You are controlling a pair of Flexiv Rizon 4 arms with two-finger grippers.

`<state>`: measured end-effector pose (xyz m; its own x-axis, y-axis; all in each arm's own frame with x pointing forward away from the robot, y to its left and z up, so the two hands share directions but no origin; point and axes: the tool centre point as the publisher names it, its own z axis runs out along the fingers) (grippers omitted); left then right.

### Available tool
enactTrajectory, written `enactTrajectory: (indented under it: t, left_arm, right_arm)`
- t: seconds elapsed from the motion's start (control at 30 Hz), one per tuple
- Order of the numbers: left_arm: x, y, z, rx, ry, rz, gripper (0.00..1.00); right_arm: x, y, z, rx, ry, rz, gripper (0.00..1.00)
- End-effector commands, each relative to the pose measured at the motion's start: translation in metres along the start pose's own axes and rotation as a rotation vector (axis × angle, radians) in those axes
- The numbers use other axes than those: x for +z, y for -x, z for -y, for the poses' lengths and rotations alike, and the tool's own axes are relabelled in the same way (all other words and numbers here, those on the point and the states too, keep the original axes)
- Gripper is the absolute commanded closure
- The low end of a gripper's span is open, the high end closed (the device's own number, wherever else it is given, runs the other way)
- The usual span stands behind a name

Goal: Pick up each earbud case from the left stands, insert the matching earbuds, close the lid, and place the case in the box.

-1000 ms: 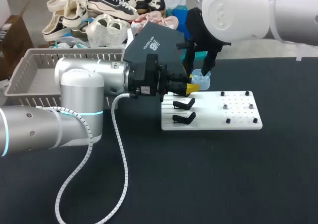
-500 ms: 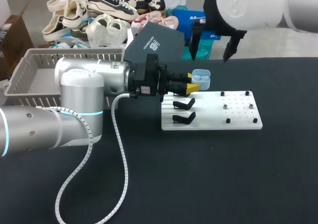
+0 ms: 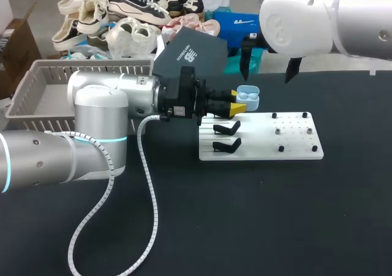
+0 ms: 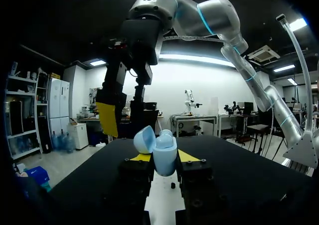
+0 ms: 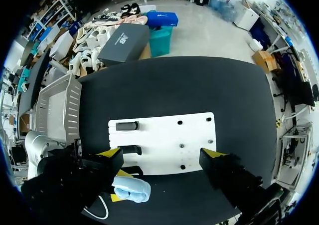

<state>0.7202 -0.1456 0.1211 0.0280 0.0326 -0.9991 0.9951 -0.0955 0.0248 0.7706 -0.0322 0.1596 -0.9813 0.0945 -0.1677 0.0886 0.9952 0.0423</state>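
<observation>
Earbud case [image 3: 248, 94] sits clamped in left gripper [image 3: 237, 101]; right gripper [image 3: 266, 78] hangs wide above.

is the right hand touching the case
Apart. The head view shows the right hand up above the case with a clear gap; the left hand holds it.

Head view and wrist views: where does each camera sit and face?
Head view: above and behind, facing down on the table; left gripper and right gripper show.
Left wrist view: on that wrist, facing along the left gripper, shut on the earbud case.
Right wrist view: on that wrist, facing down past the open right gripper at the white board.
All share the earbud case.
</observation>
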Motion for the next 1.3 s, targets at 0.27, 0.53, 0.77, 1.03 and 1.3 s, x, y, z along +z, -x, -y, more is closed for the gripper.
enactTrajectory:
  t: [0.27,0.53,0.77,1.03,1.3]
  left_arm:
    - [0.000,0.000,-0.001,0.000,-0.001,-0.001,1.00]
    - [0.000,0.000,-0.001,0.000,-0.001,-0.001,1.00]
    - [0.000,0.000,-0.001,0.000,-0.001,-0.001,1.00]
    - [0.000,0.000,-0.001,0.000,-0.001,-0.001,1.00]
    - [0.000,0.000,-0.001,0.000,-0.001,-0.001,1.00]
  right_arm:
    - [0.003,-0.013,0.015,0.005,-0.027,-0.034,0.00]
    - [-0.003,-0.028,0.021,-0.005,-0.012,-0.051,0.00]
    - [-0.008,-0.035,0.023,-0.029,0.010,-0.076,0.00]
    - [-0.015,-0.042,0.024,-0.053,0.071,-0.102,0.00]
    - [-0.047,-0.043,0.037,-0.071,0.208,0.008,0.00]
